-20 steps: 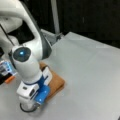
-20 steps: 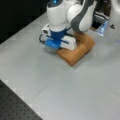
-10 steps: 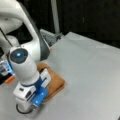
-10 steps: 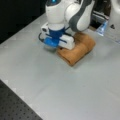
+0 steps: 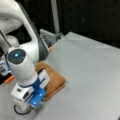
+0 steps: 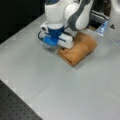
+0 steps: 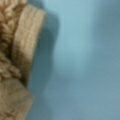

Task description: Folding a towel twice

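a pale grey surface fills most of both front views, with a dark backdrop behind it and some clutter of metal and clear parts at its far edge.

the towel lies near that far edge as a compact, thick orange-brown bundle, its layers stacked, so it looks already folded at least once; how many folds it carries cannot be told. in a front view its long axis runs diagonally, from the view's lower left to its upper right.

the gripper sits low over the surface at the towel's near corner, just beside the bundle, and the towel lies toward that front view's right of it. the arm's white and blue wrist block overlaps the towel's edge, hiding any contact. whether the gripper is wide or narrow, or pinching cloth, i cannot tell, as its fingers do not show.

the wrist view shows a woven band and terry pile at its left edge, bare surface over the rest. nothing stands between gripper and towel.
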